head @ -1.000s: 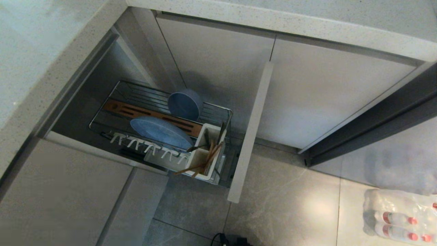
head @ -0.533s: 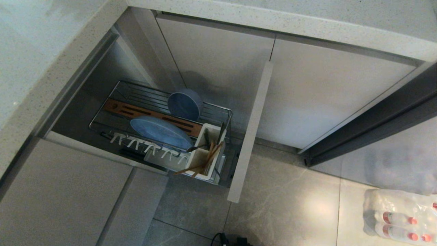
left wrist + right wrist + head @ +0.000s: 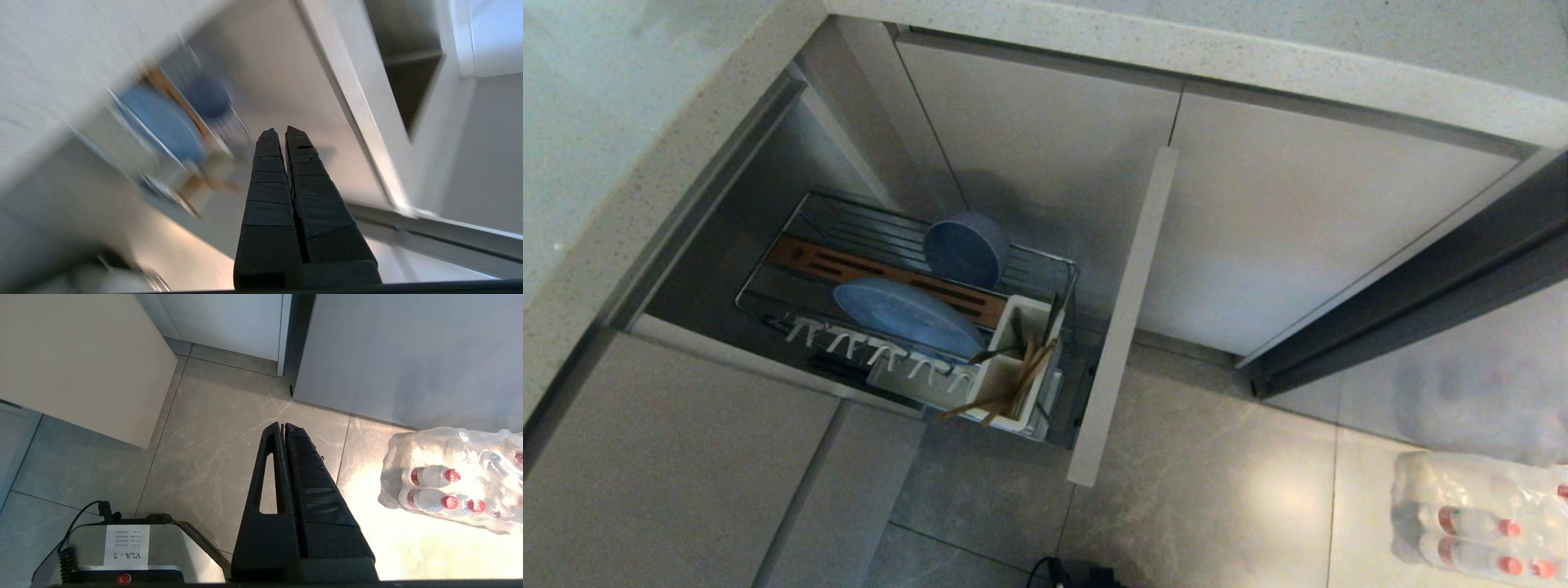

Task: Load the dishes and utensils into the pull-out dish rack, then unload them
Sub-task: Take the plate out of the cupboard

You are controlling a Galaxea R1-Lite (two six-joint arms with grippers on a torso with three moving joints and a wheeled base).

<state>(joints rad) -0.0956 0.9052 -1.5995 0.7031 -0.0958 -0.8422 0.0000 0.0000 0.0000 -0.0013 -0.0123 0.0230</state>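
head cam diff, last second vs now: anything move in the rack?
Nothing visibly changed. The plate and bowl sit in the pull-out dish rack, and the chopsticks stand in the caddy, all as before. Neither arm has entered the head view.

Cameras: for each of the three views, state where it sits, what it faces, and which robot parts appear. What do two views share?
Head: high, facing down at the open dish rack; no arm visible.
Left wrist: behind the shut left gripper, facing the rack's plate and bowl.
Right wrist: behind the shut right gripper, facing floor and bottle pack.
Shared: head and right wrist show the pack.
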